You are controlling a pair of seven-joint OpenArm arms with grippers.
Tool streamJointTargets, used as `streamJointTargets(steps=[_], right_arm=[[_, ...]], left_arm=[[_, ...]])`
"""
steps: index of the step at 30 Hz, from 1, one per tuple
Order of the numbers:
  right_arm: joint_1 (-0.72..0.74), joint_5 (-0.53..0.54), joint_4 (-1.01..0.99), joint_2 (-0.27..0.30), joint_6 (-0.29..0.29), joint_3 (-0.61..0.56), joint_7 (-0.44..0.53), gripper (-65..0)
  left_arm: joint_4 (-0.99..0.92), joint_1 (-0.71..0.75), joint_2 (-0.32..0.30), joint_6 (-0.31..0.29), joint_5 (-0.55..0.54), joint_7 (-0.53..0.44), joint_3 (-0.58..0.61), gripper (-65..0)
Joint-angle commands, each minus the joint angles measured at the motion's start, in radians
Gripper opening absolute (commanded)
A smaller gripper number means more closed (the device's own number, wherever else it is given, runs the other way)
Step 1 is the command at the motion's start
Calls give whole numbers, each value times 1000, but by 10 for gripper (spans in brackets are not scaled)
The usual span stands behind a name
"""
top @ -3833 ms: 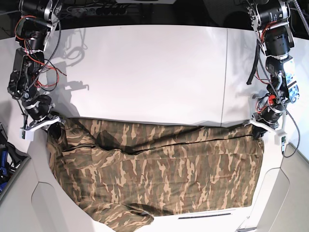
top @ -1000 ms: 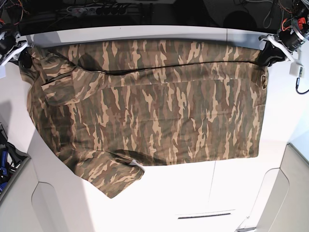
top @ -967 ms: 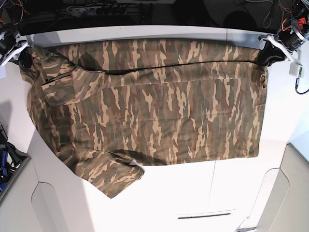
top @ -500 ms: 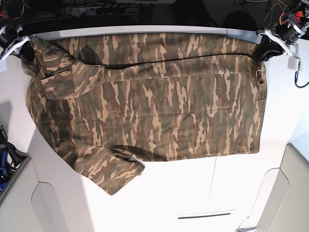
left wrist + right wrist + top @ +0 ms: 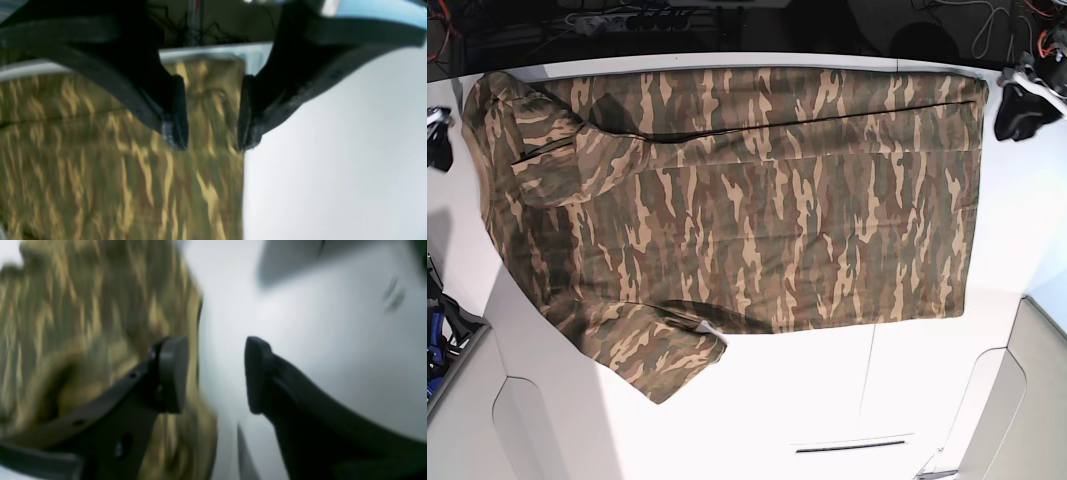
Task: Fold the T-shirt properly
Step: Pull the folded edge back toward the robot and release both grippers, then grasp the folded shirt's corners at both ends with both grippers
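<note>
The camouflage T-shirt [image 5: 757,200] lies spread flat on the white table [image 5: 827,400], its long edge along the far side. One sleeve [image 5: 662,355] points toward the front left. My left gripper [image 5: 1024,108] hangs just off the shirt's far right corner. In the left wrist view this left gripper [image 5: 211,136] is open over the T-shirt's corner [image 5: 206,100], holding nothing. At the far left edge of the base view sits my right gripper [image 5: 439,148]. The right wrist view shows that right gripper [image 5: 215,373] open beside the T-shirt's edge [image 5: 100,323], over bare table.
A power strip and cables [image 5: 627,18] lie in the dark strip beyond the table's far edge. Blue gear [image 5: 435,335] sits off the table's left side. A narrow slot [image 5: 847,446] marks the front of the table.
Both grippers opened and let go of the shirt's far corners, then drew outward to the sides. The shirt's far edge settled flat near the table's back.
</note>
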Motion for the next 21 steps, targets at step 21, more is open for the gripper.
streamJointTargets(steps=[21], right_arm=[[575,-151,-338,20,-6,-72,133,-372]], left_arm=[[-163,-403,-106,31,311,-201,179,-376]])
